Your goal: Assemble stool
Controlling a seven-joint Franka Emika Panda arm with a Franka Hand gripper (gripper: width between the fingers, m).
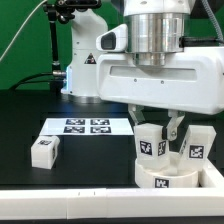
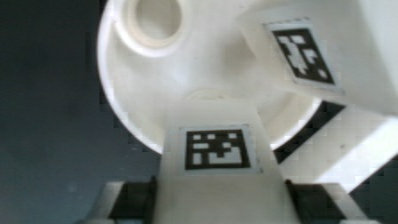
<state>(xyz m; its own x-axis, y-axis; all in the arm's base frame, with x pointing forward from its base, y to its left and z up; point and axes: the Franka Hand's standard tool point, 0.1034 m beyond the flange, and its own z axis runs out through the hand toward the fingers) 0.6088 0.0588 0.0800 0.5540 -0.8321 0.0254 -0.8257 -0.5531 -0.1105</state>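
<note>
The white round seat (image 1: 165, 180) lies on the black table at the exterior view's right. Two white tagged legs stand on it: one (image 1: 150, 144) on the left, one (image 1: 196, 146) on the right. My gripper (image 1: 157, 133) comes down from above and is shut on the left leg. In the wrist view the held leg (image 2: 217, 150) sits between the dark pads (image 2: 135, 200) of my gripper (image 2: 217, 205), over the seat (image 2: 151, 85) with its round hole. The other standing leg (image 2: 299, 52) is beyond it. A third leg (image 1: 44, 150) lies loose on the table at the left.
The marker board (image 1: 85, 127) lies flat behind the loose leg and the seat. A white border rail (image 1: 60, 196) runs along the front edge of the table. A white robot base and a green backdrop are behind.
</note>
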